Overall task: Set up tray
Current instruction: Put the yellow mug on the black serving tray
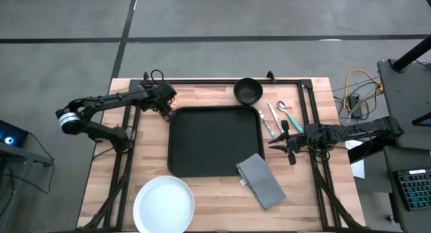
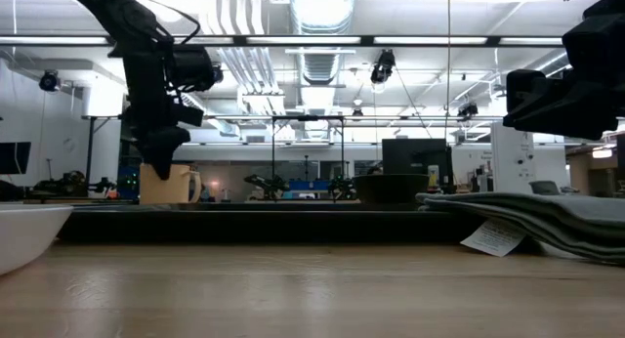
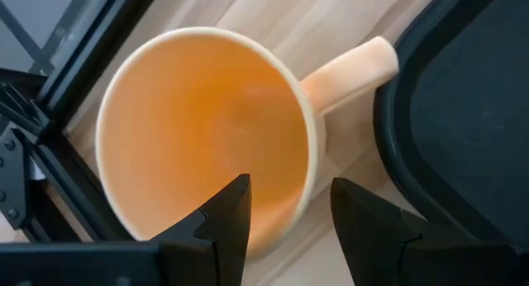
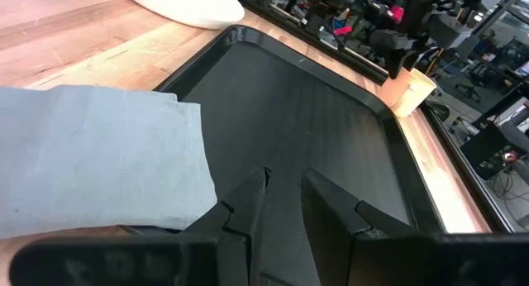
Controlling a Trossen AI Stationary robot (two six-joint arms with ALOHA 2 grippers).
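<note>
tray: the tray lies flat in the middle of the table, bare, in the centre of the high view, its long axis running left to right in that frame.
mug: an orange mug stands just off the tray's upper-left corner in the high view, apart from the rim, its handle pointing toward the tray.
left gripper: the left gripper hangs right over the mug, fingers part open with the near rim showing between them; nothing held yet.
right gripper: the right gripper sits at the tray's right edge in the high view, fingers drawn narrow with nothing seen between them, pointing across the tray.
napkin: a grey napkin lies with one corner over the tray's lower-right corner, the rest on the table.
other things: white plate lower left, black bowl above the tray, cutlery to its right.
relation that counts: the mug lies straight below the left fingers, with the tray just beside it; the left arm looks far the nearer one for lifting it across.
</note>
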